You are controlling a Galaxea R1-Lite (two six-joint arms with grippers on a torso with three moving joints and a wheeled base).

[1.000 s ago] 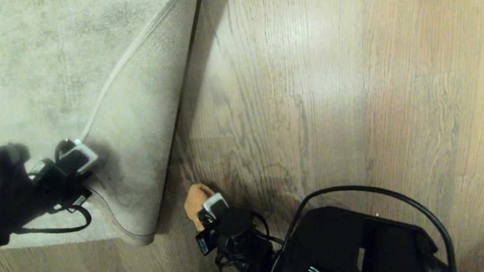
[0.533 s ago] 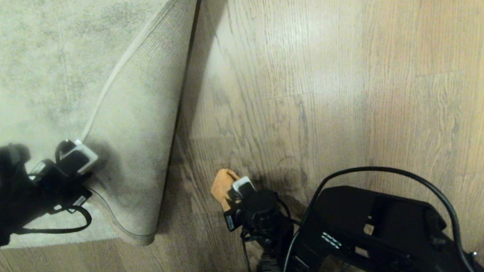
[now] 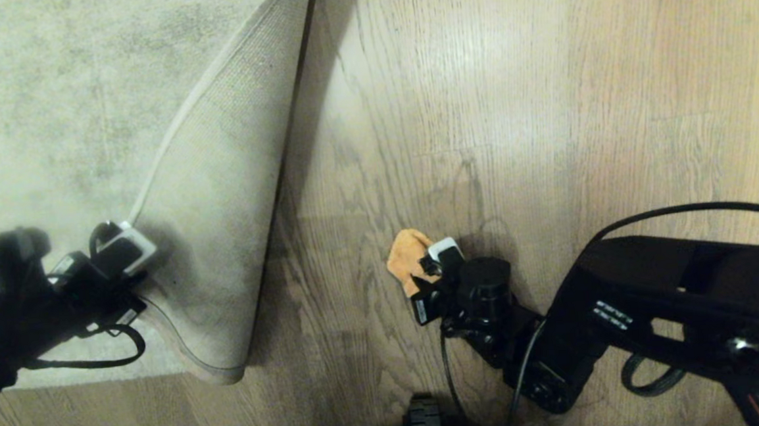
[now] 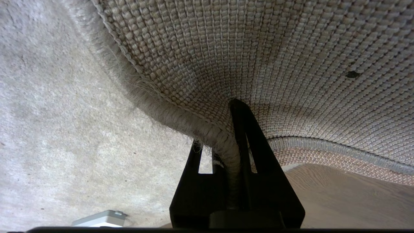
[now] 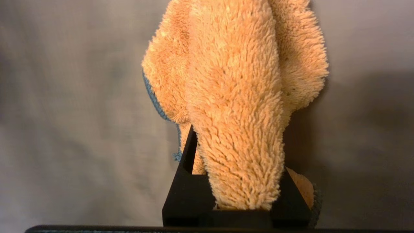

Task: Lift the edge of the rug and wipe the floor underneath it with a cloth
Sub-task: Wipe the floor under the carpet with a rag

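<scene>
Rug edge (image 3: pixel 221 203) is the landmark: the corner is folded back over the pile so its darker woven backing faces up, a long flap whose axis runs from the far fold down toward the robot, its rounded tip pointing at the near strip of planks. Floor (image 3: pixel 546 130), light wood grain, lies bare beside the flap on the right, with a shadowed band just against the fold line. On the flap's left side the left gripper (image 4: pixel 233 142) is clamped narrow on the bound border, the cord-like edging pinched between its fingers. Well to the right of the flap, on open planks, the right gripper (image 3: pixel 432 269) is closed on the cloth (image 5: pixel 239 106), a fluffy orange wad with teal trim, bunched lengthwise and sticking out beyond the fingertips toward the flap. To wipe well, I judge the cloth should press flat on the planks and sweep in toward the shadowed band by the fold, while the left grip holds the flap steady and raised.
</scene>
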